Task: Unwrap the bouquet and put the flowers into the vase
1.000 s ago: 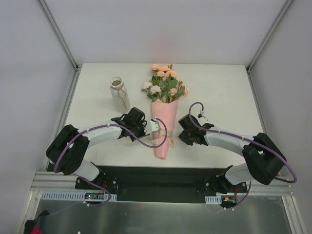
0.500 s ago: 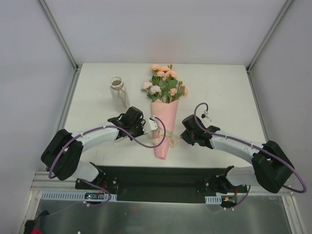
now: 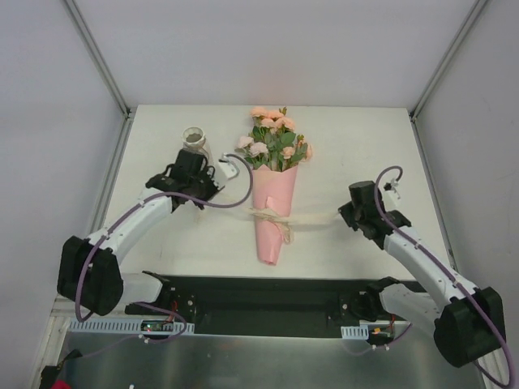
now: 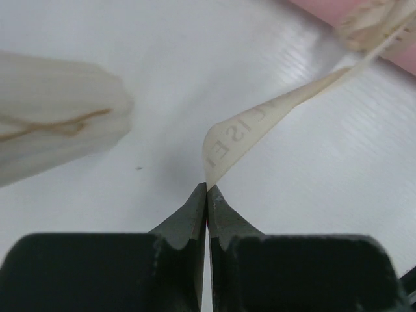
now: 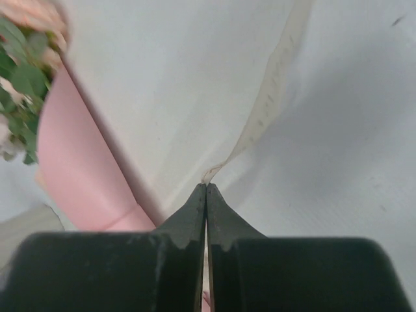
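The bouquet lies in the middle of the table, with its pink paper cone (image 3: 272,203) pointing toward me and the flowers (image 3: 274,142) at the far end. A cream ribbon (image 3: 312,217) runs taut from the knot on the cone to my right gripper (image 3: 345,217), which is shut on its end (image 5: 260,123). My left gripper (image 3: 212,185) sits just in front of the white vase (image 3: 193,138) and is shut on the other printed ribbon end (image 4: 240,136). In the left wrist view the vase (image 4: 58,127) is close on the left.
The raised edges of the white table (image 3: 365,146) and the grey walls enclose the work area. My left arm partly hides the vase's body. The pink cone (image 5: 84,169) and green leaves (image 5: 19,78) fill the left side of the right wrist view.
Both grippers have shut on the ribbon ends and pulled apart. The left went up-left toward the vase, the right went rightward, and the ribbon is drawn out from the knot.
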Motion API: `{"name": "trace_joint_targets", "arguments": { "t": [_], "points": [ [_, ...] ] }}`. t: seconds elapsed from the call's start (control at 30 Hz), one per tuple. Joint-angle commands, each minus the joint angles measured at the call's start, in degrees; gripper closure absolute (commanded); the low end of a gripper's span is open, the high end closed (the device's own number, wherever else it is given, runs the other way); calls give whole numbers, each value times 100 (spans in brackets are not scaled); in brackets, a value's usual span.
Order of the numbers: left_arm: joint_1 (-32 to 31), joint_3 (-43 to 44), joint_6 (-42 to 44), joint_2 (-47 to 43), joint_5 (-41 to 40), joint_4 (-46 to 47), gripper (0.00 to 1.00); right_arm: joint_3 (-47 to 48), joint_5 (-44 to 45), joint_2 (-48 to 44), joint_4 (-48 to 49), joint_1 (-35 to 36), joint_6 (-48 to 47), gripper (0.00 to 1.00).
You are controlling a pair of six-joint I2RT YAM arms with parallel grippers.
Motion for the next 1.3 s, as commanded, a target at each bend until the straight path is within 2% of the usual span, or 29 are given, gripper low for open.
{"name": "trace_joint_targets", "arguments": {
  "t": [0.0, 0.13, 0.23, 0.27, 0.37, 0.4, 0.5, 0.67, 0.7, 0.73, 0.77, 0.8, 0.9, 0.93, 1.0, 1.03, 1.1, 1.13, 1.2, 1.23, 1.27],
  "points": [
    [766, 398, -350, -754, 561, -736, 100, 684, 472, -570, -750, -768, -921, 99],
    [1100, 99, -236, -1266, 157, -824, 100, 852, 569, -923, -988, -1514, -1283, 99],
    [1662, 19, -262, -1442, -98, -920, 100, 861, 727, -1195, -1146, -1971, -1512, 99],
    [2081, 28, -262, -1477, -107, -964, 100, 861, 823, -1257, -1216, -2069, -1573, 99],
    [2681, 133, -271, -1530, -20, -982, 100, 931, 885, -1433, -1348, -2552, -1811, 99],
    [3153, 151, -254, -1539, -11, -999, 100, 948, 859, -1494, -1357, -2666, -1863, 99],
    [3709, 283, -201, -1513, 16, -991, 100, 1080, 745, -1504, -1427, -3115, -2048, 99],
    [4115, 441, -367, -1416, 42, -1000, 100, 1440, 798, -1363, -1533, -3327, -2565, 98],
    [4133, 450, -429, -1381, 68, -1000, 80, 1484, 658, -1328, -1455, -3318, -2706, 71],
    [4133, 450, -429, -1372, 147, -1052, 49, 1476, 439, -1310, -1297, -3257, -2882, 55],
    [4124, 450, -455, -1381, 270, -1078, 24, 1485, 167, -1310, -1139, -3135, -3023, 42],
    [4124, 450, -525, -1407, 601, -1113, 1, 1511, 173, -1241, -1120, -2942, -3242, 19],
    [4115, 581, -657, -1486, 1313, -1359, 1, 1678, 918, -1021, -1164, -1608, -3681, 3],
    [4115, 643, -693, -1495, 1482, -1438, 1, 1730, 1094, -959, -1138, -864, -3831, 2],
    [4115, 792, -806, -1513, 1746, -1571, 1, 1766, 1333, -740, -945, -192, -4086, 2],
    [4124, 827, -851, -1513, 1800, -1588, 1, 1740, 1290, -678, -787, 420, -4549, 2],
    [4124, 854, -903, -1530, 1940, -1658, 1, 1696, 1176, -442, -409, 1047, -5043, 0],
    [4115, 828, -921, -1548, 2028, -1667, 1, 1713, 1193, -327, -364, 1694, -5472, 1],
    [4124, 784, -1009, -1583, 2072, -1676, 1, 1888, 1744, 154, -478, 2418, -5844, 4],
    [4115, 775, -1044, -1583, 2081, -1676, 1, 1967, 1973, 314, -504, 3144, -6315, 4],
    [4124, 784, -1071, -1574, 2073, -1676, 1, 2012, 2175, 646, -505, 3473, -6459, 4]
  ]
}}
